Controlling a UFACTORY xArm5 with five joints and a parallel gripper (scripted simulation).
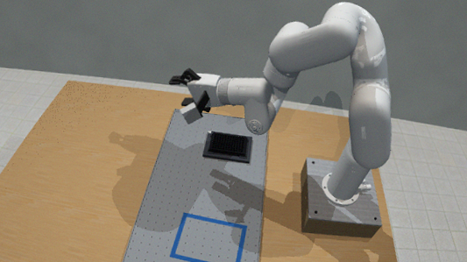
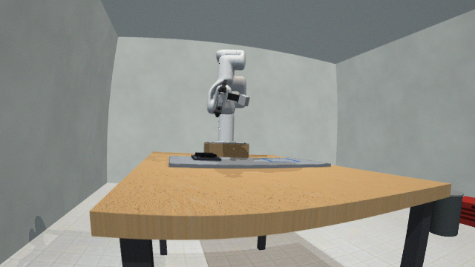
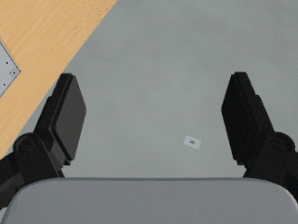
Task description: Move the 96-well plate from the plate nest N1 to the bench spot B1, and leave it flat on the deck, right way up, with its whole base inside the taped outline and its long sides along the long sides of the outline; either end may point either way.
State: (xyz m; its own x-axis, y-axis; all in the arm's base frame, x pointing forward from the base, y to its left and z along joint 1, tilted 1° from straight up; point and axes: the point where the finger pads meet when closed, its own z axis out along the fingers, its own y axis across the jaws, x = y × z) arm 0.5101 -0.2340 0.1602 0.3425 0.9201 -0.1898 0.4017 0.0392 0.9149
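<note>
The black 96-well plate (image 1: 228, 145) sits flat in its dark nest on the far part of the grey deck (image 1: 204, 194). It also shows in the exterior view (image 2: 205, 156), low on the deck's left end. The blue taped outline (image 1: 209, 241) lies on the near part of the deck, with nothing in it. My gripper (image 1: 190, 88) hangs high above the deck's far left corner, pointing sideways away from the arm, well apart from the plate. Its two black fingers stand wide open with nothing between them. The wrist view shows mostly floor and a corner of the table.
The arm's base stands on a grey block (image 1: 340, 200) to the right of the deck. The wooden table (image 1: 58, 164) carries the deck. A dark bin (image 2: 447, 215) stands beside the table's right leg.
</note>
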